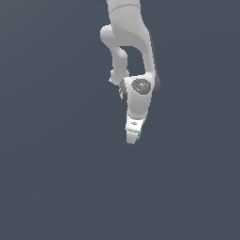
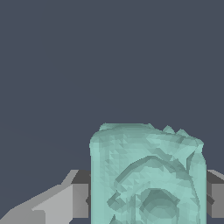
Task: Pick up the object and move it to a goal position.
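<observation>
The object [image 2: 148,175] is a teal-green blocky piece with bumpy, ridged faces. In the wrist view it fills the space between my two grey fingers [image 2: 65,201], which press on its sides. In the exterior view only a thin teal sliver of the object [image 1: 139,136] shows at the tip of the white gripper [image 1: 133,137], which hangs from the arm and points downward. The gripper is shut on the object. No goal marker shows in either view.
The white arm [image 1: 126,42] comes down from the upper middle of the exterior view. A flat, plain dark grey-blue surface [image 1: 56,178] fills everything else in both views.
</observation>
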{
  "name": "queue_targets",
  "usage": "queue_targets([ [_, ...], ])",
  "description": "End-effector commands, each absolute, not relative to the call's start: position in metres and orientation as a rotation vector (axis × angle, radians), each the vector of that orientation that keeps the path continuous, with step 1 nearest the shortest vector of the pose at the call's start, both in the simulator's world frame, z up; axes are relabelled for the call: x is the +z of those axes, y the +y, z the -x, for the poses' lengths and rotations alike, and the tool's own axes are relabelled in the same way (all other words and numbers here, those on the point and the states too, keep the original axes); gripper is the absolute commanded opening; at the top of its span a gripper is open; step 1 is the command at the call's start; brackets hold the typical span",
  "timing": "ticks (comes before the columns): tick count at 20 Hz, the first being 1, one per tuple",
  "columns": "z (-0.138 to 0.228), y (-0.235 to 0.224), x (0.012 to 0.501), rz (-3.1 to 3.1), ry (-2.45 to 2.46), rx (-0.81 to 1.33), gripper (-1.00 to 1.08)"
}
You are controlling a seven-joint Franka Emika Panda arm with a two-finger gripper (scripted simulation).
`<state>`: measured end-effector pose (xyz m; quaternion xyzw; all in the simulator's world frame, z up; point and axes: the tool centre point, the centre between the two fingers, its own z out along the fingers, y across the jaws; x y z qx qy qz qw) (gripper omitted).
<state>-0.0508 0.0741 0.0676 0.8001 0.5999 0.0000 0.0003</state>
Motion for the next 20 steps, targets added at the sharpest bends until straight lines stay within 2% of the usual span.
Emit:
queue_targets([
  [1, 0.051, 0.083, 0.08, -2.511, 1.885, 0.001, -1.0],
  [20, 0.058, 0.203, 0.253, -2.511, 1.888, 0.0, -1.0],
])
